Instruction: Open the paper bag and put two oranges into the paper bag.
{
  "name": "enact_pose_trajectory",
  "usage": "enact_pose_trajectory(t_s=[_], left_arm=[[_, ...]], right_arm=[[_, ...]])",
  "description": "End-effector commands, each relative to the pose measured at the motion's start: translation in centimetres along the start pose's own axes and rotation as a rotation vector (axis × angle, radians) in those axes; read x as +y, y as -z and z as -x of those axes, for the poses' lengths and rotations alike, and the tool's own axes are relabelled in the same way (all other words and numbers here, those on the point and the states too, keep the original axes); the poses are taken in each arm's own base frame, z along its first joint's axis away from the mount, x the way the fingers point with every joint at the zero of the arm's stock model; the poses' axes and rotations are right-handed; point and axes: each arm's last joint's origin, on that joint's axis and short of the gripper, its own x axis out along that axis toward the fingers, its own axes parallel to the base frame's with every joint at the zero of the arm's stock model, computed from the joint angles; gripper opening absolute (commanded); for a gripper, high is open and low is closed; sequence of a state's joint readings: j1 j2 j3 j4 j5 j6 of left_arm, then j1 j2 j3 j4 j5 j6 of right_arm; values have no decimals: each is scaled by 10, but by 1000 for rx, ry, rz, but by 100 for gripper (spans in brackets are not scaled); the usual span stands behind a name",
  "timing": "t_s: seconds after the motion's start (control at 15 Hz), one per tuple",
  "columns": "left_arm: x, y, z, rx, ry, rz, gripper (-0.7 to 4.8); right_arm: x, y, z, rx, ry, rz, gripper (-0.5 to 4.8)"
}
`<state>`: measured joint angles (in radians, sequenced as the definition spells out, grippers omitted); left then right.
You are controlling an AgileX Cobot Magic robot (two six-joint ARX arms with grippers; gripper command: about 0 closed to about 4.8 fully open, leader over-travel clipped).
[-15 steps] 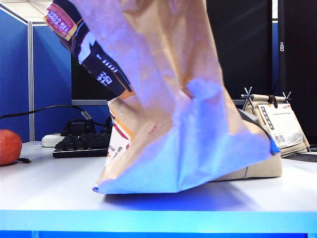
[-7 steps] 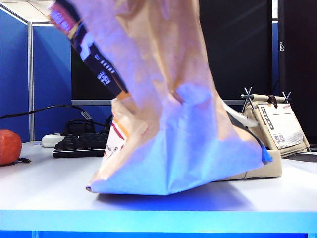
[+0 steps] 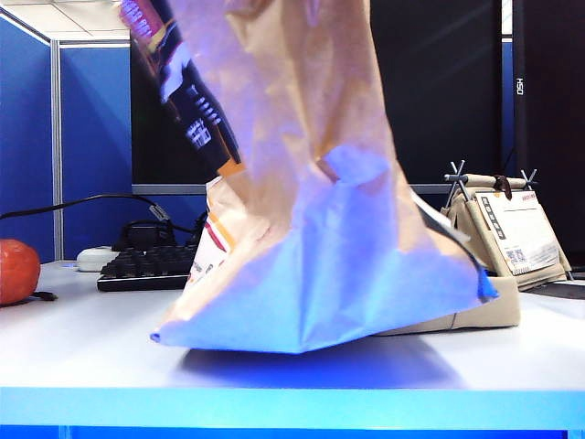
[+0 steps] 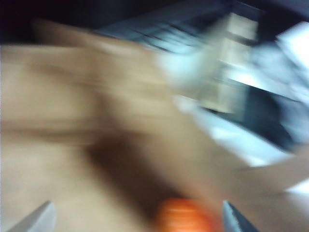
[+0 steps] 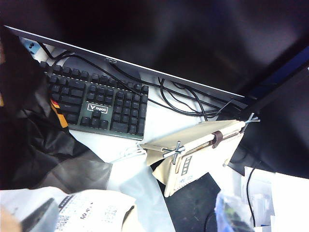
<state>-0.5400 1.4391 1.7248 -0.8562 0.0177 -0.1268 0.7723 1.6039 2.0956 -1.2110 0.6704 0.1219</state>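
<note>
Office: keyboard (image 5: pixel 96 104), blue partitions (image 3: pixel 27 137), desk calendar (image 3: pixel 512 233).

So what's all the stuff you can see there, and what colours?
paper bag: one, brown with black, yellow and red print, standing mid-table, filling most of the outside view
orange: one, reddish-orange, on the table at the far left edge; an orange blur also shows between the left hand's fingers, inside the bag
keyboard: one, black, behind the bag
calendar stand: one, beige, at the right behind the bag
cables: several, black, behind the keyboard
table: one, white
left hand: grey fingertips, open, over the bag's brown paper, blurred
right hand: open, by the bag's receipt slip
</note>
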Motion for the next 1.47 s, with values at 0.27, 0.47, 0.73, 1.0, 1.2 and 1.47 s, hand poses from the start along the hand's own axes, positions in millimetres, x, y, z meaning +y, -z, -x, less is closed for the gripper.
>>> enact_pose_trajectory(t_s=[0.27, 0.47, 0.73, 1.0, 1.2, 1.47], left_arm=[[62, 33, 9, 226, -473, -5, 479], [115, 64, -18, 331, -440, 147, 479], [143, 82, -52, 444, -442, 196, 479], [161, 98, -87, 573, -545, 168, 479], [175, 110, -112, 626, -554, 162, 479], [197, 119, -135, 600, -598, 160, 479]], right_arm=[[-10, -1, 13, -40, 2, -31, 417], [-12, -1, 16, -45, 1, -34, 417], [-12, -1, 16, -45, 1, -34, 417], [-12, -1, 15, -45, 2, -35, 417], [-12, -1, 15, -46, 2, -36, 417], [-12, -1, 15, -45, 3, -20, 417]])
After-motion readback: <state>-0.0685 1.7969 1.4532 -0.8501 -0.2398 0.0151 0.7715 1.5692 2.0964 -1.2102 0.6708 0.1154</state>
